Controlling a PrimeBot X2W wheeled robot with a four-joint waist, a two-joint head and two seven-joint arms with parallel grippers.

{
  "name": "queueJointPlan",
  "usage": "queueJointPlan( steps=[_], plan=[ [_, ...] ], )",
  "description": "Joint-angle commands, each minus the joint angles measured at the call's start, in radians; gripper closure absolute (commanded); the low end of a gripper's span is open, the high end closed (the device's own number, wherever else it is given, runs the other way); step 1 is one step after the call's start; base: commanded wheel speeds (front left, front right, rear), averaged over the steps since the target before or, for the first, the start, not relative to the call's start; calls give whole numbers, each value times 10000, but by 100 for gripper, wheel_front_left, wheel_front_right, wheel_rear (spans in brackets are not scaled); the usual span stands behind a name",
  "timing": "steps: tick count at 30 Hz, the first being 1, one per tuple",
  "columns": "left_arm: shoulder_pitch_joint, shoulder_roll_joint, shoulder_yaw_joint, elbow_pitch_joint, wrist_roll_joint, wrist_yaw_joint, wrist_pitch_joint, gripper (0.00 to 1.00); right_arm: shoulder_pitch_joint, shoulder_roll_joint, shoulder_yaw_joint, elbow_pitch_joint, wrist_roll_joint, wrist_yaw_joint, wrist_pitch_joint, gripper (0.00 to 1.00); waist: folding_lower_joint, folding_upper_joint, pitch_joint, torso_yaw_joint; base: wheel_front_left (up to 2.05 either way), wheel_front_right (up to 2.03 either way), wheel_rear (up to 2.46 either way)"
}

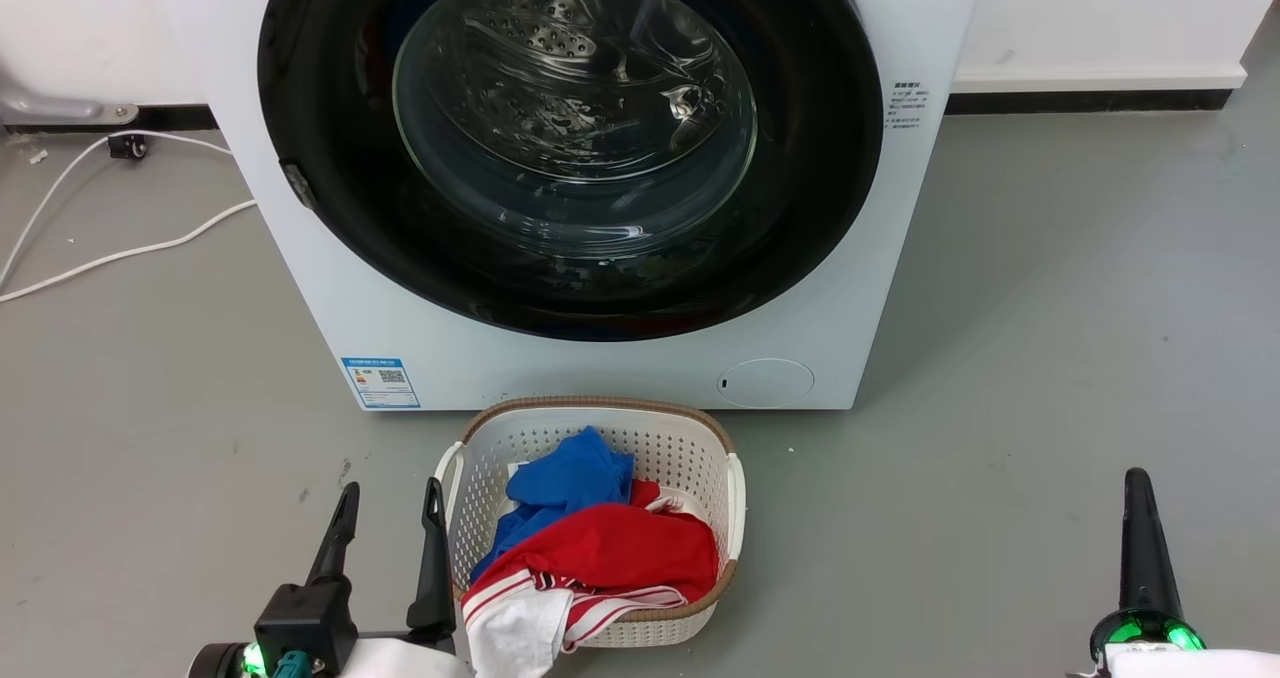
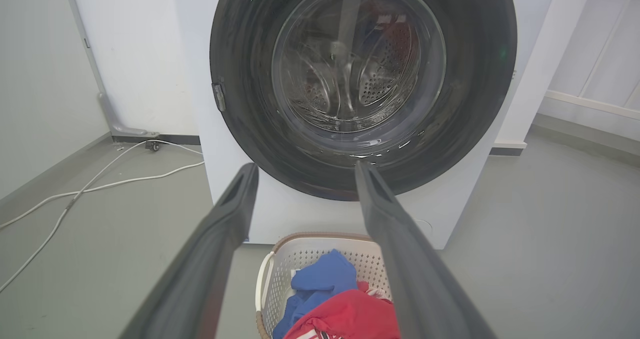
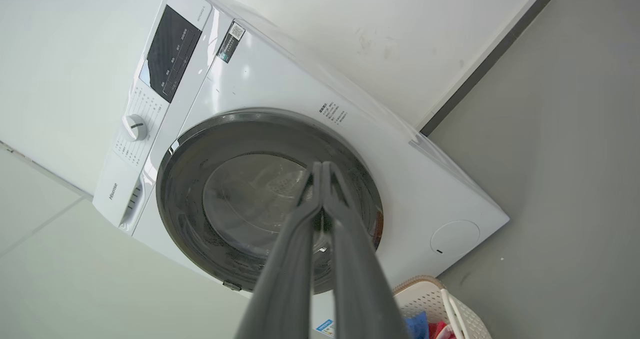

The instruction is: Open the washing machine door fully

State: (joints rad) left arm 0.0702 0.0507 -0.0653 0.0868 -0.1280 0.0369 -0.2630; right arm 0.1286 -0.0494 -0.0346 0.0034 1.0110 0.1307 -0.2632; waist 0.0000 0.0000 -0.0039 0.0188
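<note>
1. The washing machine door (image 1: 570, 148) is shut. It sits flush in the white front of the machine, its glossy black ring and bulging clear window facing the robot. No gap shows along its rim in any view.
2. The left gripper (image 1: 390, 486) hovers low on the robot's left, just beside the laundry basket (image 1: 735, 478). Its two fingers are spread wide with nothing between them. In the left wrist view they frame the lower part of the door but are well apart from it.
3. The right gripper (image 1: 1136, 478) hangs low on the right above the grey floor (image 1: 1000, 358). Its fingers are pressed together tip to tip and grip nothing. It too is well apart from the machine.
4. Judged from this, the opening has not yet begun. The step in hand is the approach, with neither arm near the door.
5. A small grey tab (image 1: 297, 186) sits on the door's left rim. Whether it is the catch or part of the hinge cannot be told from here.
6. The next move probably calls for one gripper to reach the free edge of the door, hook a finger behind the rim and pull outward. It would then follow the door's arc around the hinge until the door stands wide.
7. The basket, full of red, blue and white clothes, stands just in front of the machine below the door. Any reach likely has to pass over or beside it without knocking it.
</note>
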Motion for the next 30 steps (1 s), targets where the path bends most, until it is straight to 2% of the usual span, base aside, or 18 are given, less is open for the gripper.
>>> queueJointPlan(
  steps=[1, 4, 8, 15, 19, 30],
  plan=[
    [93, -4, -4, 15, 15, 25, -30, 0, 140, -12, 129, -86, 1206, 1, -23, 100, 0, 0, -6, -7, 0, 0, 0],
    [86, -4, 4, 15, 21, 6, -28, 0, 212, -55, 210, -238, 2480, 1, -23, 100, 0, 0, -1, -11, 0, 0, 0],
    [54, -4, 13, 23, 43, -11, -30, 0, 359, -477, 407, -455, 4137, 1, 258, 100, 0, 0, 17, -10, 0, 0, 0],
    [36, -4, 7, 23, 79, 17, -28, 0, 583, -719, 171, -841, 6285, 1, 1585, 100, 0, 0, 37, 21, 0, 0, 0],
    [38, -4, -5, 23, 73, 31, -28, 0, 646, -591, -233, -894, 6660, 1, 2146, 100, 0, 0, 38, 59, 0, 0, 0],
    [-53, -4, 16, -133, 166, 99, -28, 0, 389, -225, -856, -661, 6341, 2, 2931, 100, 0, 0, 75, 230, 0, 0, 0]
  ],
)
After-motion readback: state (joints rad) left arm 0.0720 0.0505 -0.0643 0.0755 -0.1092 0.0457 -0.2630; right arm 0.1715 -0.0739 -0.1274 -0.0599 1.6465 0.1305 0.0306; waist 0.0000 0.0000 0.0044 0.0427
